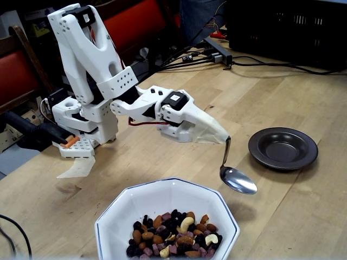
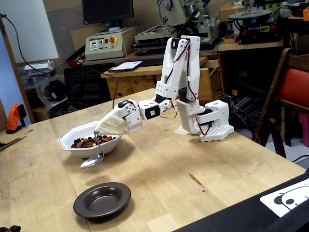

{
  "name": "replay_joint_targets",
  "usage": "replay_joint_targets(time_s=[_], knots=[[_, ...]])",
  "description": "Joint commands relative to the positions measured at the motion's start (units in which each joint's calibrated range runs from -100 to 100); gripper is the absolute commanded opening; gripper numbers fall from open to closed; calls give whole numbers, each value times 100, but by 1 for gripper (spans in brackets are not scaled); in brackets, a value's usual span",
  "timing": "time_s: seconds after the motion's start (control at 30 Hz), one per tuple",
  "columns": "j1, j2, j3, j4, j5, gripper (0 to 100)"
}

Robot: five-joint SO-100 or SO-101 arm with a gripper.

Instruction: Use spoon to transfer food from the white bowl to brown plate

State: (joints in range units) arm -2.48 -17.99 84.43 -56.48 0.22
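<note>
The white bowl (image 1: 142, 208) (image 2: 70, 141) holds the food (image 1: 174, 236) (image 2: 91, 141), a heap of nuts and dark dried fruit. My gripper (image 1: 217, 135) (image 2: 104, 129) is wrapped in beige tape and shut on the spoon's handle. The spoon (image 1: 238, 180) (image 2: 91, 161) hangs down in the air just outside the bowl's rim, on the side toward the brown plate (image 1: 283, 148) (image 2: 102, 199). Its shiny oval bowl looks empty. The brown plate is empty and lies apart from the spoon.
The arm's white base (image 1: 81, 122) (image 2: 210, 126) stands on the wooden table. Cables and a black crate (image 1: 287, 27) lie at the back. A red chair (image 2: 289, 96) stands beside the table, and an orange tool (image 2: 15, 116) rests at its far left edge.
</note>
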Motion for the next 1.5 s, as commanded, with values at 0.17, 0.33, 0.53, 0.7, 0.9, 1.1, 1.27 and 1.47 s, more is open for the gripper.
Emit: replay_joint_targets(time_s=[0.17, 0.33, 0.53, 0.7, 0.9, 1.1, 1.27, 1.47], knots=[[-56, -773, -788, 154, -29, 2], [-41, -867, -876, 1190, -29, 2], [211, -1252, -876, 1672, -29, 2], [522, -1774, -832, 1743, -34, 2], [559, -1937, -868, 1743, -34, 2], [626, -1902, -859, 1743, -34, 2], [915, -1911, -797, 1719, -34, 2], [1389, -1902, -806, 1719, -34, 2]])
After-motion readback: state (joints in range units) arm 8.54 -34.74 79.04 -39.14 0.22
